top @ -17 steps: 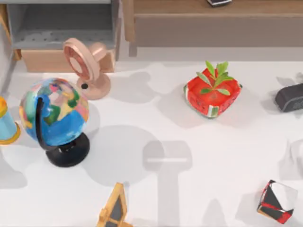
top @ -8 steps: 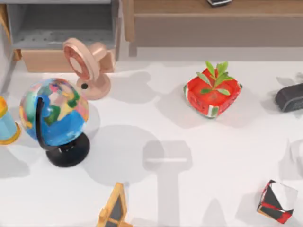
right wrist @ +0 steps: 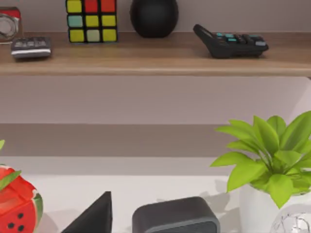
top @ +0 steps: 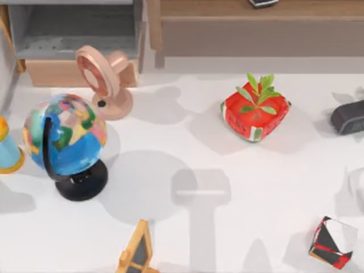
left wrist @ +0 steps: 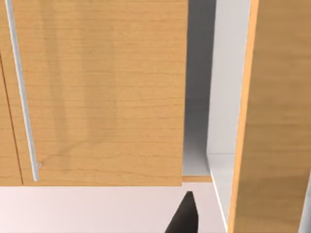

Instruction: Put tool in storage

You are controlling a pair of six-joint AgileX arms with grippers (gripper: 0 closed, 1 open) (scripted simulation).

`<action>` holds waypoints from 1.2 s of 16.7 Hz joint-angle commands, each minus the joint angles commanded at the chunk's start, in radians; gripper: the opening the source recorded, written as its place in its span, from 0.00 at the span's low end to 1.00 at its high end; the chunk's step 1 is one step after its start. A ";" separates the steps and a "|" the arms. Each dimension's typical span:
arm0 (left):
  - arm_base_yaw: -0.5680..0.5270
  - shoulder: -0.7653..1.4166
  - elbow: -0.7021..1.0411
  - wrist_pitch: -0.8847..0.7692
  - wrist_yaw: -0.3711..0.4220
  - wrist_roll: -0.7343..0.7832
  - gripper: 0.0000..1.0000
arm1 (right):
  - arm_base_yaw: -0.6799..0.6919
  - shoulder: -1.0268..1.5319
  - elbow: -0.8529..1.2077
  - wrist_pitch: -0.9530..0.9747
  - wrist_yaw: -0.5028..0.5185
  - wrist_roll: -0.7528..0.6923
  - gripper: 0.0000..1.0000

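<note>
Only a grey shadow (top: 199,192) lies near the middle of the table (top: 273,170), and I see no tool there. The globe (top: 65,133) stands at its 9 o'clock and the red box (top: 255,114) at its 1 o'clock. The grey storage drawer (top: 74,28) sits open at 11 o'clock, likely ready for the tool. The left hand (left wrist: 184,218) faces a wooden cupboard (left wrist: 102,92), and the right hand (right wrist: 92,218) faces a shelf (right wrist: 155,58). I cannot tell how far open either is. Neither holds the tool.
</note>
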 joint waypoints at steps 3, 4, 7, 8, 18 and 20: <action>0.000 0.000 0.000 0.000 0.000 0.000 0.10 | 0.000 0.000 0.000 0.000 0.000 0.000 1.00; 0.000 0.000 0.000 0.000 0.000 0.000 0.02 | 0.000 0.000 0.000 0.000 0.000 0.000 1.00; 0.000 0.000 0.000 0.000 0.000 0.000 0.00 | 0.000 0.000 0.000 0.000 0.000 0.000 1.00; 0.000 0.000 0.000 0.000 0.000 0.000 0.00 | 0.000 0.000 0.000 0.000 0.000 0.000 1.00; -0.059 0.057 0.115 -0.069 -0.060 -0.001 0.00 | 0.000 0.000 0.000 0.000 0.000 0.000 1.00; -0.097 0.083 0.187 -0.106 -0.098 -0.004 0.00 | 0.000 0.000 0.000 0.000 0.000 0.000 1.00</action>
